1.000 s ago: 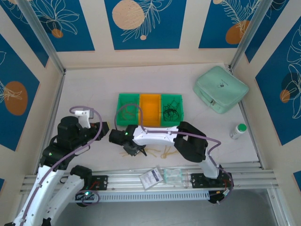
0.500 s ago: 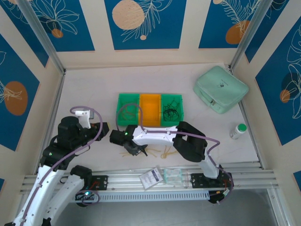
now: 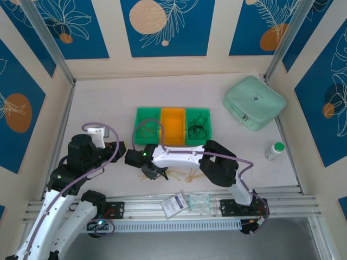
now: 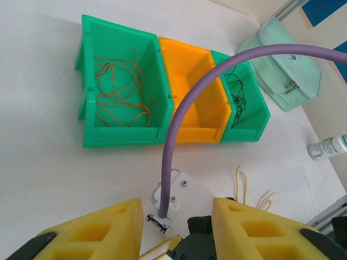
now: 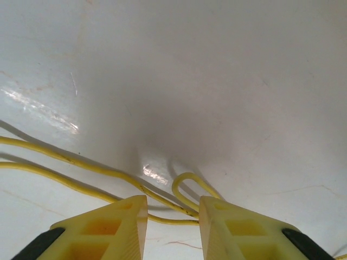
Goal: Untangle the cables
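The white table (image 3: 108, 103) is walled on three sides. It has bare surface beyond the orange bin (image 3: 173, 125) and to the bin's left, out to the left wall.

The right arm (image 3: 184, 154) is folded at the elbow, near and to the right of the orange bin. Its forearm lies low and reaches leftward along the bin's near side. The left arm (image 3: 81, 157) rises from its base well to the bin's left, with its wrist turned toward the bin.

A mint-green case (image 3: 255, 102) lies far right of the orange bin, close to the right wall. A green bin (image 3: 147, 127) touches the orange bin's left side and another green bin (image 3: 199, 125) touches its right. A small green-capped bottle (image 3: 275, 150) stands right of the bins and nearer than the case.

The left gripper (image 4: 177, 208) hovers left of and nearer than the orange bin, with its jaws apart and nothing between them. The right gripper (image 5: 172, 203) points down at the table just on the bin's near side. Its jaws are parted and straddle the yellow cables (image 5: 81, 162) without pinching them.

The yellow cables are thin strands lying loose on the table, two running side by side and one ending in a small loop. Reddish-brown cables (image 4: 122, 92) coil in the left green bin, and dark cables (image 4: 237, 97) sit bunched in the right one.
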